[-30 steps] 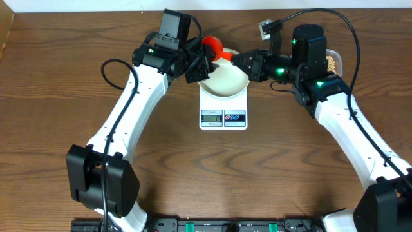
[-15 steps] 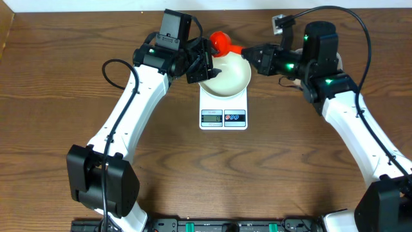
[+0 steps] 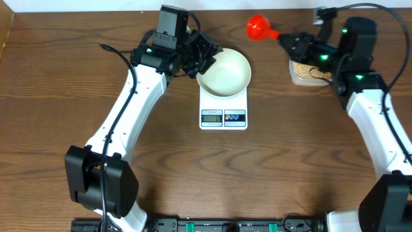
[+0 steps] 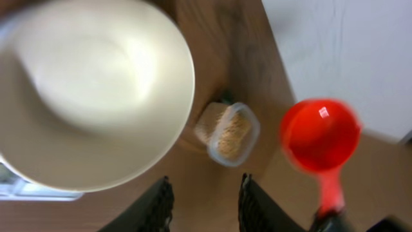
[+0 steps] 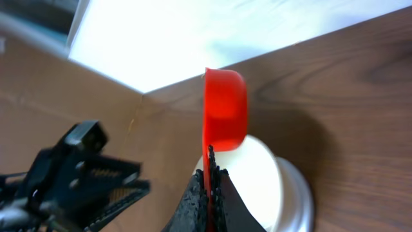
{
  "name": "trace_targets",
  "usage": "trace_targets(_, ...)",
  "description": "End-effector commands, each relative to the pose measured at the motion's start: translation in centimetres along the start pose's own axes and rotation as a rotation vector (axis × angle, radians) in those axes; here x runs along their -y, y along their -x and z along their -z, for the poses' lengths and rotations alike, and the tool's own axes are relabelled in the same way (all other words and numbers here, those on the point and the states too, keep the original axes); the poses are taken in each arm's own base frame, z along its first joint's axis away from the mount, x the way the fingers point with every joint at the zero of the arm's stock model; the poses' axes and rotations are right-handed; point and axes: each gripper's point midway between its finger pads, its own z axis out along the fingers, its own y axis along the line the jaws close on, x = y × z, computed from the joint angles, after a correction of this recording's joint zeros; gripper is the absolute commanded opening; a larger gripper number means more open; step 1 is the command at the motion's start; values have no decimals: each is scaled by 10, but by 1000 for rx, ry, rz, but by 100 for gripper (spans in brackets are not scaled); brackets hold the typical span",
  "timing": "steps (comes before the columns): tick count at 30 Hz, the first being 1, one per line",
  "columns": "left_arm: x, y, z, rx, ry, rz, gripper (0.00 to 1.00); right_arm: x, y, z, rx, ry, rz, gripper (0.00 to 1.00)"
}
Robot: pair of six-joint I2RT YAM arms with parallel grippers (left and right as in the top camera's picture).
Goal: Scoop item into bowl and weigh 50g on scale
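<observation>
Right gripper (image 3: 285, 39) clamped on red scoop (image 3: 257, 27) handle, scoop aloft between white bowl (image 3: 225, 72) and clear tub (image 3: 301, 80). Soybeans (image 4: 230, 132) in tub. Bowl sits on scale (image 3: 212, 103). Left gripper (image 4: 205, 188) partly spread, empty, beside bowl rim.

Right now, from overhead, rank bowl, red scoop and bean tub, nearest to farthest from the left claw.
1. Bowl, right beside the left claw.
2. Red scoop, farther right, toward the back.
3. Bean tub, far right.

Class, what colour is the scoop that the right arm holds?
The scoop is bright red, clearest in the left wrist view.
</observation>
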Motion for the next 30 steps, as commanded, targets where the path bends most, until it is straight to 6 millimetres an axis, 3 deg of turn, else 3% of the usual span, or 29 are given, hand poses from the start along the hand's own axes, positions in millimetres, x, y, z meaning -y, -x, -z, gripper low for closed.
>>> trace_targets(1, 17, 2, 30, 49, -35, -333, 47, 2, 14, 7, 33, -7, 6, 1)
trace_targets(3, 11, 1, 40, 66, 5, -381, 55, 7, 18, 11, 43, -16, 2, 1)
trace_targets(7, -17, 3, 75, 155, 180, -449, 57, 13, 22, 15, 56, -30, 11, 1)
trace_targets(13, -42, -20, 111, 109, 296, -555, 58, 16, 23, 16, 62, -44, 16, 1)
trace_targets(20, -91, -51, 109, -128, 417, -721, 60, 24, 19, 16, 54, -87, 3, 1)
trace_targets(24, -110, -61, 103, -205, 447, -798, 67, 27, 19, 16, 54, -99, 7, 1)
trace_targets(29, -131, -69, 97, -287, 473, -899, 67, 29, 18, 16, 52, -111, 0, 1)
trace_targets(30, -136, -68, 96, -289, 492, -896, 78, 31, 18, 17, 54, -121, -3, 1)
